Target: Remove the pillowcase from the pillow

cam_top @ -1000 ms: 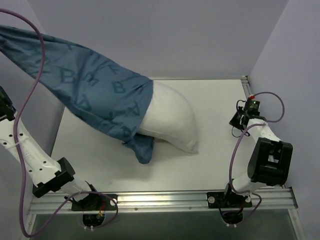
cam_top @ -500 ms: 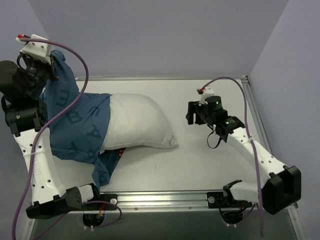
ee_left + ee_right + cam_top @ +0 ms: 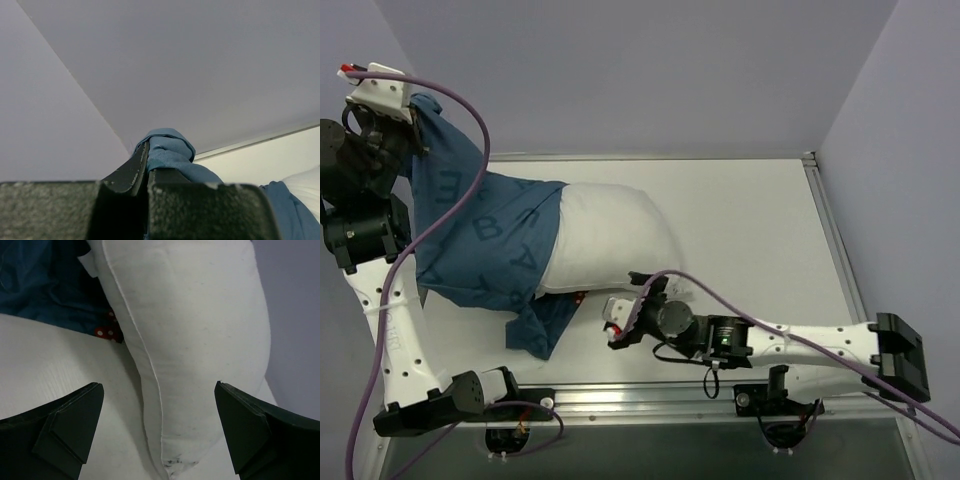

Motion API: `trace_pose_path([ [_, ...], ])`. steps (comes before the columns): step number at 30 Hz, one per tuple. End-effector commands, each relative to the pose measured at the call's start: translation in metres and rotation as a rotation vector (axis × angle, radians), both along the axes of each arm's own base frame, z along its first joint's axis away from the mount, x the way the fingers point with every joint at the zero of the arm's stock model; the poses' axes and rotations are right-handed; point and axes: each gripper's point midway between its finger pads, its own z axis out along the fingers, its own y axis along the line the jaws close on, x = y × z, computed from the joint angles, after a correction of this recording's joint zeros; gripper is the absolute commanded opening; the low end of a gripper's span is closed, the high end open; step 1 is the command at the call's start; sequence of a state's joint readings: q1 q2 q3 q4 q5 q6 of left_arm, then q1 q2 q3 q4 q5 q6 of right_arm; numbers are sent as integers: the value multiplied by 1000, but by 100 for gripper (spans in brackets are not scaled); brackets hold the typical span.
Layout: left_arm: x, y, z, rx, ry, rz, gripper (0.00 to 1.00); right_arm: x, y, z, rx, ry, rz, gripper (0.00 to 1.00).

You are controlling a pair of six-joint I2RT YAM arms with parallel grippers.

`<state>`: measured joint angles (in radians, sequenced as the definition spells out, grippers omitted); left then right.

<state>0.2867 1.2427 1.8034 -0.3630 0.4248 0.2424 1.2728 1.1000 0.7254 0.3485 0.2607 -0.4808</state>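
Observation:
The white pillow (image 3: pixel 610 240) lies left of the table's middle, its left half still inside the blue lettered pillowcase (image 3: pixel 485 235). My left gripper (image 3: pixel 412 118) is raised at the far left, shut on a bunched end of the pillowcase (image 3: pixel 167 150); its jaws (image 3: pixel 146 157) pinch the cloth. My right gripper (image 3: pixel 618 325) stands open low over the table just in front of the pillow. In the right wrist view the pillow's (image 3: pixel 190 330) near corner lies between the wide-apart fingers of the gripper (image 3: pixel 157 392), untouched. Blue pillowcase (image 3: pixel 45 285) with a red dotted patch shows behind.
Grey walls close in the table (image 3: pixel 750 220) on three sides, with a raised rail along the right edge. The right arm stretches low across the front of the table from its base (image 3: pixel 780 395). A purple cable loops over each arm.
The right arm has swung from the table's right side to the front of the pillow and its jaws have opened. The left gripper, still holding the pillowcase, has come down a little but is still high at the left.

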Motion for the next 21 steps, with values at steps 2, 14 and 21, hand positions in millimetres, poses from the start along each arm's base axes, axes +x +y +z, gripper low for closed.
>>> trace_pose_path([
  [2,-20,-7,52,17,-141,-15,2,14,10,-4,-147,-293,-131,100],
  [14,-20,-10,53,18,-133,-35,2,65,20,-48,-380,-477,-434,100],
  [21,-21,-12,54,18,-137,-48,2,99,18,-67,-490,-465,-531,75],
])
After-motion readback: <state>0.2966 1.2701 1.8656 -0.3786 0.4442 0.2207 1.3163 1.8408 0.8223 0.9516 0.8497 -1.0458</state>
